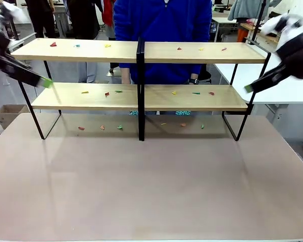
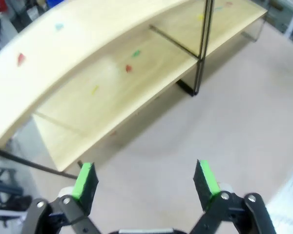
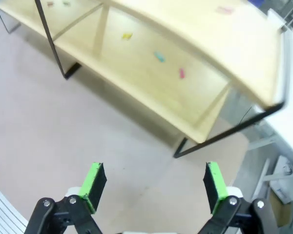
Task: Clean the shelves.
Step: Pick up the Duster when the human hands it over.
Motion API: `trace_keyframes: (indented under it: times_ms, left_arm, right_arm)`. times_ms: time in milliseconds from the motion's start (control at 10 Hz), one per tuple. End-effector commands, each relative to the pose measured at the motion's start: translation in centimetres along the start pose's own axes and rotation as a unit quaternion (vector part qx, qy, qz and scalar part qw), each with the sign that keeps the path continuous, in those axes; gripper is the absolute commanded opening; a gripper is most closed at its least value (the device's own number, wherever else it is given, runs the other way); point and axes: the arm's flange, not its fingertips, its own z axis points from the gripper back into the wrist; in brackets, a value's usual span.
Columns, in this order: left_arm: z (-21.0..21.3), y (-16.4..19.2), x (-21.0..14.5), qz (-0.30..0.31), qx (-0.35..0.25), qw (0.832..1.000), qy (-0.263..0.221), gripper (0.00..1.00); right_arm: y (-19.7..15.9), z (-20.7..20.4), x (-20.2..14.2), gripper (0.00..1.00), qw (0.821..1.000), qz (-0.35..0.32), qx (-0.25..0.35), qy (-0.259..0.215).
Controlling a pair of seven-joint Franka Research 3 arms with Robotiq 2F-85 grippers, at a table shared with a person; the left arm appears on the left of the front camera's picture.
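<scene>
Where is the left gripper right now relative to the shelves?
Front view: the left gripper hangs off the left end of the shelves, level with the gap between the two tiers, open and empty.

Bright even light, soft shadows; wrist views bow at edges.

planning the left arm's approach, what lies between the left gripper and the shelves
Nothing in the way: the left wrist view shows a bare stretch of table between the open left gripper and the near edge of the shelves.
</scene>
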Motion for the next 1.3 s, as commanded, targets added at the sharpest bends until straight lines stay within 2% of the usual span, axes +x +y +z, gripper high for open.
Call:
trace_keyframes:
  times_ms: [0,200,300,800,1200]
  left_arm:
    - [3.8,-2.7,-7.4,-0.021,-0.006,0.999,-0.032,1.00]
    - [5.4,-2.3,-5.2,-0.010,0.022,0.998,-0.065,1.00]
    - [5.9,-2.4,-5.4,0.000,0.023,0.996,-0.090,1.00]
    - [6.2,-3.0,-5.4,0.026,0.034,0.988,-0.146,1.00]
    - [5.2,-2.3,-5.3,0.029,0.016,0.989,-0.145,1.00]
  right_arm:
    - [2.7,4.0,-6.0,1.00,0.998,0.040,-0.025,-0.028]
    - [2.0,6.8,-4.3,1.00,0.996,0.045,-0.053,-0.055]
    - [1.8,7.5,-4.0,1.00,0.995,0.045,-0.059,-0.064]
    - [1.8,7.9,-3.3,1.00,0.992,0.054,-0.059,-0.092]
    - [2.0,7.9,-3.1,1.00,0.991,0.059,-0.053,-0.110]
